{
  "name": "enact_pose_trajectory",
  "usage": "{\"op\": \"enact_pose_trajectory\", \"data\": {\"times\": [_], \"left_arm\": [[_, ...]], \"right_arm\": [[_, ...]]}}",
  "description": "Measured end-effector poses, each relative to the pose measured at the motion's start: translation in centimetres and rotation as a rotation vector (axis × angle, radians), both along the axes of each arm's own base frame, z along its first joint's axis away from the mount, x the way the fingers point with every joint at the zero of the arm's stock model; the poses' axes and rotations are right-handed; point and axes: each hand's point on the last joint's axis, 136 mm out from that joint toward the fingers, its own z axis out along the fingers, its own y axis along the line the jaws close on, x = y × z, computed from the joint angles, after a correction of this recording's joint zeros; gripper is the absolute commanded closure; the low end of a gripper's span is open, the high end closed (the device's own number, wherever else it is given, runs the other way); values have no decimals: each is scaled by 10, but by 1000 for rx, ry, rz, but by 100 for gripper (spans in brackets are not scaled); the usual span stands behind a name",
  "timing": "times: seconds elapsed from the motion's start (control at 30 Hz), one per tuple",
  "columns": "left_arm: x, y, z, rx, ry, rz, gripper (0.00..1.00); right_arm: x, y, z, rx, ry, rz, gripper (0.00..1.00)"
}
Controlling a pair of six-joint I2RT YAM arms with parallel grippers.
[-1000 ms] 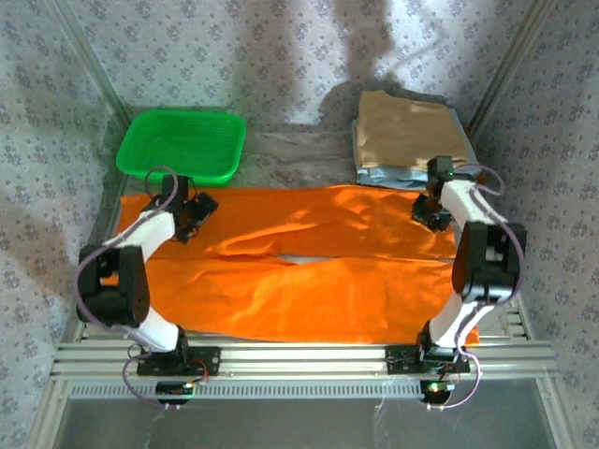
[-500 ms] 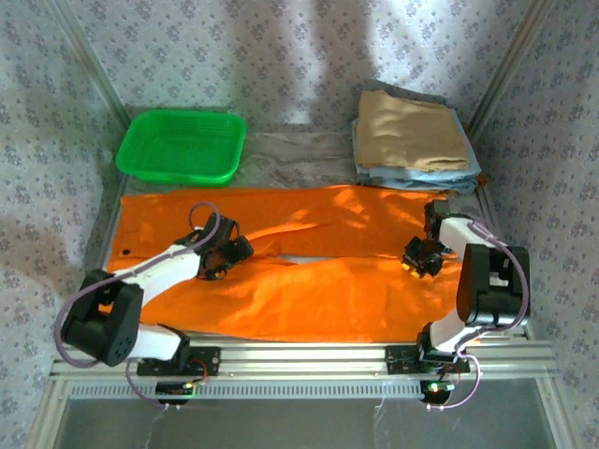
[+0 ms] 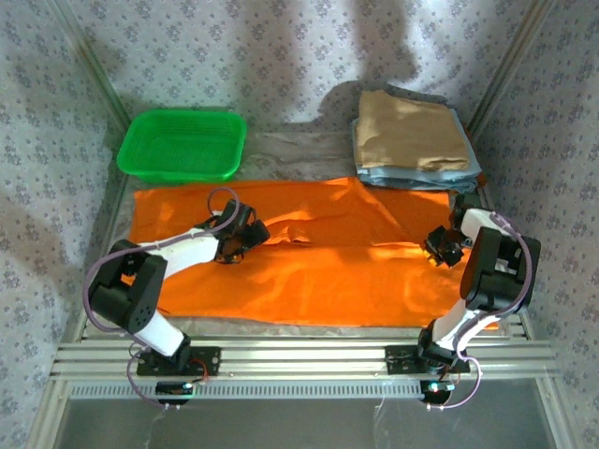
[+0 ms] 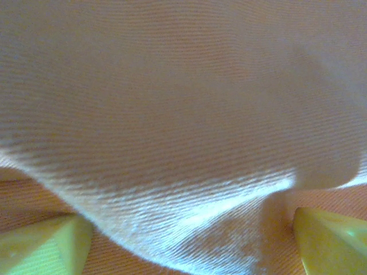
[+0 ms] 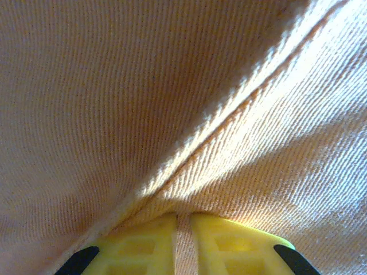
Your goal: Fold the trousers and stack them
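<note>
Near the arm bases, the trousers (image 3: 318,281) lie spread across the table. The gap seen between the two legs a second ago has been closed, and the cloth drawn into a narrower band. The left gripper (image 3: 241,238) is held wide apart over a raised fold; the right gripper (image 3: 442,248) is pinched together on cloth at the right end. A lengthwise fold is judged under way. Beyond lie the green basket (image 3: 178,174) and the folded stack (image 3: 407,131).

One pair of orange trousers (image 3: 309,276) lying across the table (image 3: 290,148), near edge. One green basket (image 3: 182,140) sitting at the far left corner. One tan folded garment (image 3: 407,131) resting at the far right corner, topping light blue folded garments (image 3: 416,176), number unclear. Two grippers showing: left gripper (image 3: 249,234), right gripper (image 3: 441,249).
</note>
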Motion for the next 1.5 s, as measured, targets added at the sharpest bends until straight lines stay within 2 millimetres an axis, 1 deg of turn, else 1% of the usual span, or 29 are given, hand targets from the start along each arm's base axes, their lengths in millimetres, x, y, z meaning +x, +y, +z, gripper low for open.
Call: {"op": "enact_pose_trajectory", "data": {"times": [0.07, 0.13, 0.23, 0.3, 0.37, 0.43, 0.5, 0.53, 0.6, 0.67, 0.77, 0.83, 0.93, 1.03, 1.1, 1.27, 1.37, 1.43, 1.5], "left_arm": [[-6, 5, 3, 13, 15, 3, 6], [-12, 12, 10, 26, 21, 8, 4], [-20, 20, 31, 35, -4, 8, 0], [-24, 27, 50, 28, -38, 12, 1], [-25, 37, 63, 21, -66, 29, 0], [-25, 53, 70, 20, -79, 66, 0], [-27, 75, 68, 26, -70, 122, 0], [-29, 85, 65, 31, -62, 146, 0], [-37, 108, 57, 48, -34, 207, 1], [-47, 122, 51, 56, -14, 243, 1], [-60, 135, 46, 57, -3, 278, 1], [-64, 139, 42, 53, 1, 292, 1], [-70, 144, 34, 52, 22, 309, 1], [-76, 148, 26, 56, 48, 326, 1], [-79, 150, 21, 56, 60, 332, 1], [-80, 152, 23, 49, 54, 344, 2], [-81, 156, 29, 40, 27, 361, 2], [-82, 160, 33, 37, 14, 375, 2], [-86, 165, 36, 41, 13, 396, 3]], "right_arm": [[0, -1, 1, -11, -3, 0, 79], [0, -5, 5, -36, -11, -2, 77], [3, -7, 22, -77, -55, 8, 75], [10, 1, 38, -96, -100, 41, 74], [23, 14, 52, -106, -150, 88, 79], [37, 25, 58, -103, -182, 116, 86], [55, 32, 56, -92, -186, 137, 100], [64, 32, 52, -90, -180, 133, 100], [84, 25, 38, -84, -158, 112, 100], [100, 10, 22, -79, -141, 74, 100], [108, -16, 7, -82, -115, 16, 100], [112, -28, 7, -88, -114, -10, 100], [109, -42, 5, -87, -112, -47, 100], [101, -54, 5, -83, -112, -85, 100], [95, -65, 5, -77, -106, -117, 100], [83, -94, 6, -75, -81, -194, 100], [87, -100, 6, -72, -75, -204, 100], [94, -95, 9, -73, -81, -184, 99], [102, -84, 14, -72, -93, -148, 97]]}}
